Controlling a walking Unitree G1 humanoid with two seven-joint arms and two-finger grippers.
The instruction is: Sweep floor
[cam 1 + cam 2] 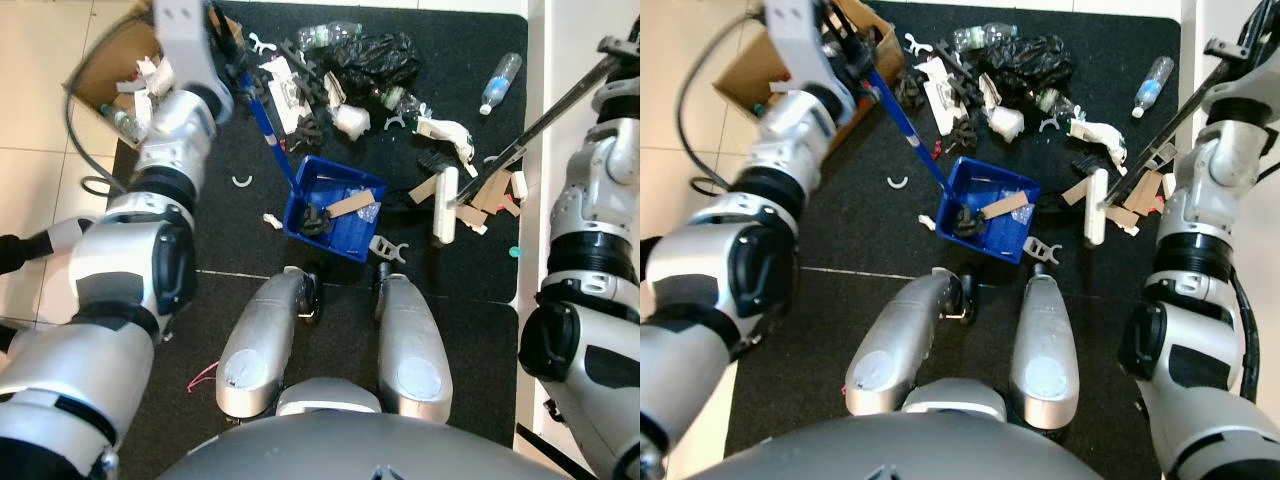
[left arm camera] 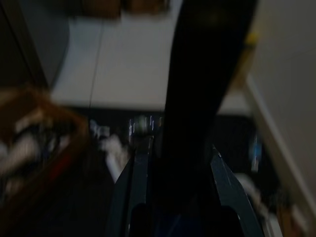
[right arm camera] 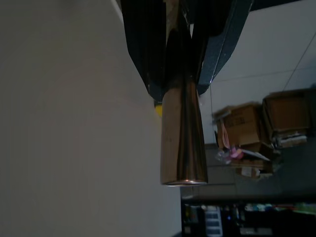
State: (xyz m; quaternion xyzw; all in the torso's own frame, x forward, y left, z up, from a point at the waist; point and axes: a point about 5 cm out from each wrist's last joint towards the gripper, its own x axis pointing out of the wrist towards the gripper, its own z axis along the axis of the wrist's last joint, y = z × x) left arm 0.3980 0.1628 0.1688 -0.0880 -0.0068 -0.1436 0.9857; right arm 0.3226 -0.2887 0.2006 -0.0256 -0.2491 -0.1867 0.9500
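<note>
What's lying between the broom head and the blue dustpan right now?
A tan cardboard scrap lies on the black mat between the white broom head and the blue dustpan. A white clip sits by the dustpan's near corner. That is litter to sweep, not a fixed obstacle.

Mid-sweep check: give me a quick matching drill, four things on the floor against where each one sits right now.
Things:
1. blue plastic dustpan
2. clear plastic bottle with blue cap
3. brown cardboard box
4. white broom head

Places:
A. at the dark mat's far left corner
B. just ahead of the robot's feet
C. far right on the mat
D. right of the dustpan, among cardboard scraps

Pairs: 1-B, 2-C, 3-A, 4-D
</note>
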